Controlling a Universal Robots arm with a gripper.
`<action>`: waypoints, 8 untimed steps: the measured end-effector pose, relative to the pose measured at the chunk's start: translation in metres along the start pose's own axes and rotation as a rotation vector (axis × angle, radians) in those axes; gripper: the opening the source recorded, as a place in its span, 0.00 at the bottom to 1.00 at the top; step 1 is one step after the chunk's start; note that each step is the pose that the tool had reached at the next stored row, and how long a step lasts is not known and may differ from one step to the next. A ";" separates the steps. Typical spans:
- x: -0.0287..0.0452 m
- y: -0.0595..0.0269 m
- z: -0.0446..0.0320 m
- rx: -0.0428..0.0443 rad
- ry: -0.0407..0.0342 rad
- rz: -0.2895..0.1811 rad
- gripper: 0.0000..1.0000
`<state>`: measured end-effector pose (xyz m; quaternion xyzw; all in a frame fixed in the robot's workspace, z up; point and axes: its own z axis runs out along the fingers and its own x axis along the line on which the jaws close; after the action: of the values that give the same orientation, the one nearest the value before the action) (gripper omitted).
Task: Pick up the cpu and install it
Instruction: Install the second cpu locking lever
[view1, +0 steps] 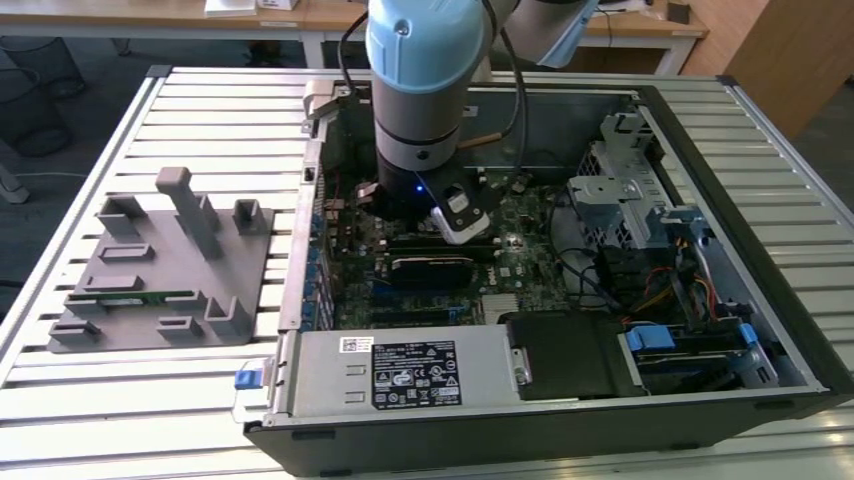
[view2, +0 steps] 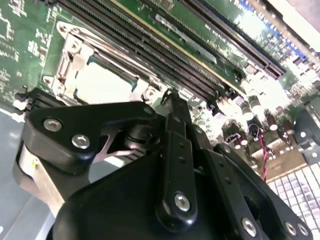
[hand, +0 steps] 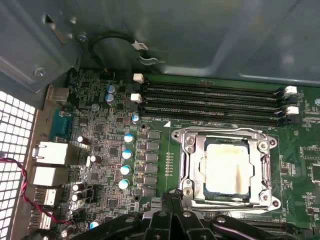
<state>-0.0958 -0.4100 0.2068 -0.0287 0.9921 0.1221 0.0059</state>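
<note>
The slatted metal table (view1: 80, 390) carries an open, dark steel computer case (view1: 747, 250) lying on its side, and beside it, toward the exterior view's left, a grey plastic fixture tray (view1: 160, 265) with blocky upright posts. Inside the case the green motherboard (hand: 100, 150) lies flat, studded with small cylindrical capacitors and crossed by long black memory slots (hand: 210, 102) along one edge. The arm (view1: 420, 90), pale blue and grey, reaches straight down into the case's middle.

The black, bolted gripper (hand: 172, 200) hangs just above the board beside the socket frame (hand: 227, 170); its fingers look drawn together with nothing between them.

The cpu (hand: 226, 167) lies flat in the shiny metal socket frame, its plate facing up, square with no long axis, its edges parallel to the memory slots. Its top is pale, matt silvery metal with faint smudges; in the second wrist view it (view2: 102, 82) glares nearly white.
</note>
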 end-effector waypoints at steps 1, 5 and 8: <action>0.0000 0.0003 -0.0014 0.0002 -0.0003 0.000 0.11; -0.0001 0.0014 -0.0054 -0.0004 -0.0012 0.000 0.11; -0.0001 0.0022 -0.0086 -0.0013 -0.0016 0.000 0.11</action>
<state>-0.0958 -0.4100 0.2156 -0.0288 0.9920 0.1228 0.0067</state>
